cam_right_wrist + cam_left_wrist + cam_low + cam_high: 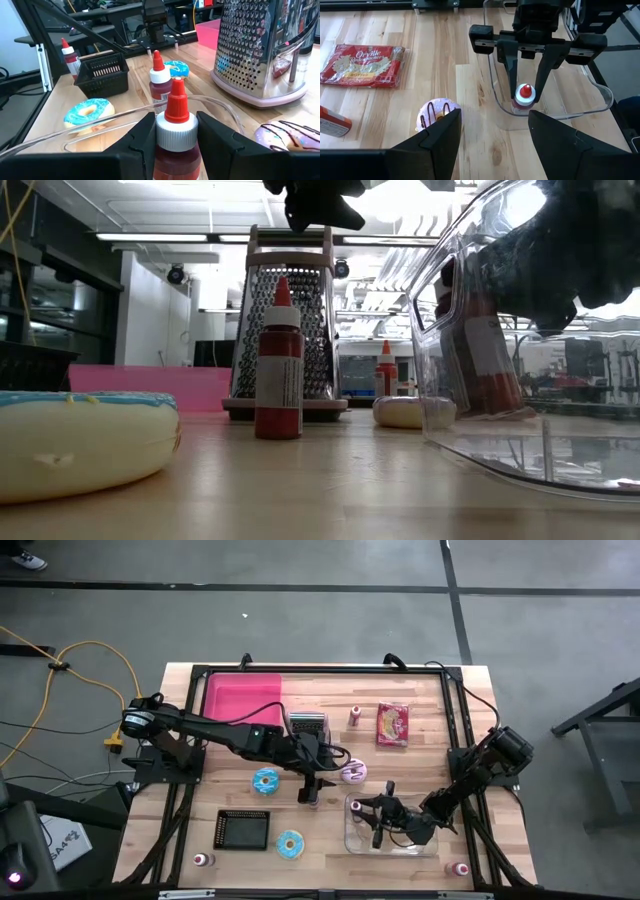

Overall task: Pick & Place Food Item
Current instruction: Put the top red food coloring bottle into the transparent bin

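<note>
A red sauce bottle with a white collar and red tip [524,96] stands upright inside a clear plastic container [349,838] near the table's near right. My right gripper [384,821] is shut on it. My left gripper [311,790] hangs open at mid-table, just above a second red bottle [278,370] that stands on its base on the wood. A pink frosted donut [436,113] lies on the table just beyond the left fingers. My right gripper pinches the bottle by its white collar [174,134], just under the red tip, one finger [136,141] on each side. The fingers slant down from the table's right. The bottle is upright, its base down at the container's floor [497,412]; whether it rests there I cannot tell.
A metal grater [307,725] and a pink bin [243,695] sit toward the far edge, with a popcorn packet [393,724]. Two blue donuts [266,780] [290,845] and a black basket [243,829] lie near left. Small bottles [355,716] [460,869] stand apart.
</note>
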`<state>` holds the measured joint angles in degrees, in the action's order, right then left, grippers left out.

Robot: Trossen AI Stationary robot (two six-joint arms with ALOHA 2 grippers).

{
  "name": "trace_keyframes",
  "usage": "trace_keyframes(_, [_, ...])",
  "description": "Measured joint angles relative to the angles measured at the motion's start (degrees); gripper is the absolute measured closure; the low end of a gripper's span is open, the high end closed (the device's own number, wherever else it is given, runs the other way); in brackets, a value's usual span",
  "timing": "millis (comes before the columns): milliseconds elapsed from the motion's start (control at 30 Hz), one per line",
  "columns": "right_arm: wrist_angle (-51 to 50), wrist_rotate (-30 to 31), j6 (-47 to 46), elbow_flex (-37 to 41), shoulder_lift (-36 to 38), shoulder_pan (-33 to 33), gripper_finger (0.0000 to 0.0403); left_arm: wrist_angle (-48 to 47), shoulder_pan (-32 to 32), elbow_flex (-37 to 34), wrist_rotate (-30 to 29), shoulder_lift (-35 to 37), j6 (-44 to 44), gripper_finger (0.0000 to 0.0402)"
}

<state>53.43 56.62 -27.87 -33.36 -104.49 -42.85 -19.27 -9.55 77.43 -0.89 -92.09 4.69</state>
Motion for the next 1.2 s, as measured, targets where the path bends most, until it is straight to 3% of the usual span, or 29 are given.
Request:
trace_keyframes(400, [0.4,-1.2,0.5,0.0,0.0,0.0,0.0259,0.0,0.0,0.0,0.0,0.0,0.0,0.0177])
trace_keyframes(1200, [0.5,-2.8,3.9,-2.7,0.0,-0.7,0.0264,0.0,0.0,0.0,0.0,0.0,0.0,0.0177])
